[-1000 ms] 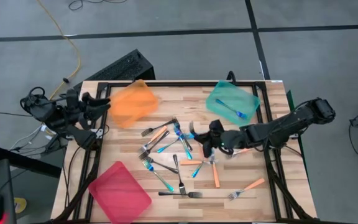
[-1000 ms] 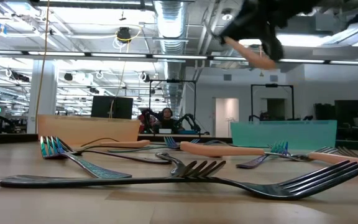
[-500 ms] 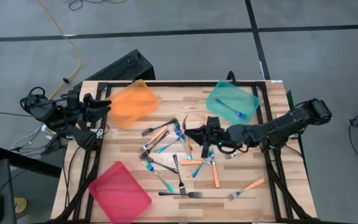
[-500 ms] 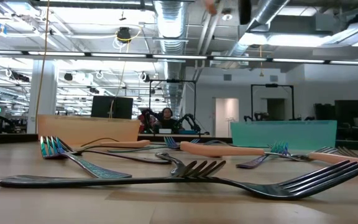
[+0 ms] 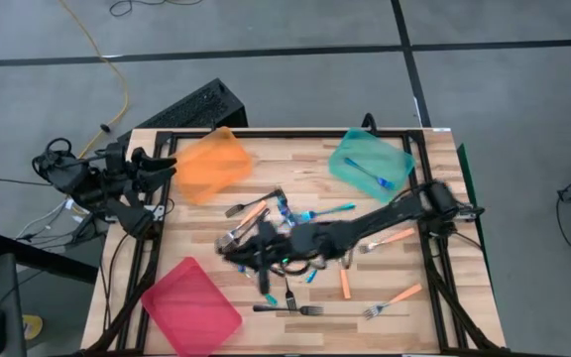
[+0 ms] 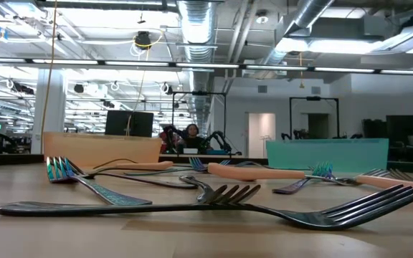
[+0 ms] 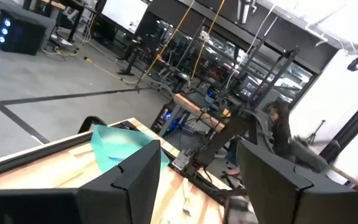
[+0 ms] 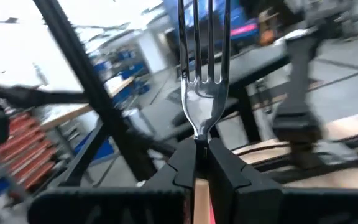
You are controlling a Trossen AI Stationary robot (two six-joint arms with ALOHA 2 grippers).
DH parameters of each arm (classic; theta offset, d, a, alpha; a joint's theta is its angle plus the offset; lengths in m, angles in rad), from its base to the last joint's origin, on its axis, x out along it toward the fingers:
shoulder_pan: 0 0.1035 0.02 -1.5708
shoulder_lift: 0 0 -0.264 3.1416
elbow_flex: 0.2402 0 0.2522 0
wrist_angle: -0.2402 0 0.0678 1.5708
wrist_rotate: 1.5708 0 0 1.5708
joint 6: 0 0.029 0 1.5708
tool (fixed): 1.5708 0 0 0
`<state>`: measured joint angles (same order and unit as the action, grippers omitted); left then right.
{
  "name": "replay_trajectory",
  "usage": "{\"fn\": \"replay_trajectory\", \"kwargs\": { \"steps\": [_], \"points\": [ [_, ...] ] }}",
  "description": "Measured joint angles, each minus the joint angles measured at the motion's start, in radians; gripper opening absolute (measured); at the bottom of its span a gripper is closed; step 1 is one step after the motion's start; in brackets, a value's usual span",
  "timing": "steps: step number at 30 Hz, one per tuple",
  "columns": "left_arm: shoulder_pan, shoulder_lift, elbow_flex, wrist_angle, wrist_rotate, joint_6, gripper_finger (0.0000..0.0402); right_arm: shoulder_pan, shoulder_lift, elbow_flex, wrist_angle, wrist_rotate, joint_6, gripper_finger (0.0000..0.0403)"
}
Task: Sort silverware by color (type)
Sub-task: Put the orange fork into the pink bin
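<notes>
Since a second ago, right gripper (image 8: 201, 163) has swung from centre right to the pile at frame centre, fingers clamped on orange-handled fork (image 8: 202, 68). Transfer toward pink tray, lower left, looks underway. Left gripper (image 7: 191, 180) idle, fingers half open, empty.

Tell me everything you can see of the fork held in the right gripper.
The fork has four shiny silver metal tines that narrow into a slim neck. Below the neck a sliver of orange handle shows between the dark fingers of the right gripper, which is shut on it. The rest of the handle is hidden. In the right wrist view the tines stick straight out past the fingertips, and nothing else touches the fork. In the high view the right arm stretches across the middle of the table; the fork itself cannot be made out there.
</notes>
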<state>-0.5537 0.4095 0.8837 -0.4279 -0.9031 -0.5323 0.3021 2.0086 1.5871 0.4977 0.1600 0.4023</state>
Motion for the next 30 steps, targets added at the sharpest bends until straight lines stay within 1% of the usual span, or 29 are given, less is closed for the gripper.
{"fn": "replay_trajectory", "kwargs": {
  "steps": [3,7,12,17,21,23,26,30],
  "points": [
    [0.0,0.0,0.0,0.0,0.0,0.0,0.0197,0.004,0.119,0.15,0.0,-0.036,0.002,0.0044],
    [0.0,0.0,0.0,-0.001,0.001,-0.001,0.0197,0.001,0.268,0.335,-0.013,-0.085,0.046,0.0045],
    [0.0,0.0,0.0,-0.001,0.002,-0.009,0.0197,0.001,0.46,0.549,-0.029,-0.086,0.124,0.0045],
    [0.0,0.0,0.0,-0.001,0.003,-0.01,0.0197,0.007,0.613,0.715,-0.049,-0.087,0.223,0.0046],
    [0.0,0.0,0.0,-0.002,0.008,-0.01,0.0197,0.01,0.677,0.771,-0.148,-0.085,0.276,0.0046],
    [0.0,0.0,0.0,-0.003,0.008,-0.011,0.0197,0.011,0.683,0.764,-0.205,-0.084,0.298,0.0046],
    [0.0,0.0,0.0,-0.004,0.008,-0.01,0.0197,0.019,0.681,0.765,-0.333,-0.084,0.312,0.0046],
    [0.0,0.0,0.0,-0.004,0.008,-0.01,0.0197,0.026,0.681,0.765,-0.416,-0.084,0.308,0.0046]
  ]
}}
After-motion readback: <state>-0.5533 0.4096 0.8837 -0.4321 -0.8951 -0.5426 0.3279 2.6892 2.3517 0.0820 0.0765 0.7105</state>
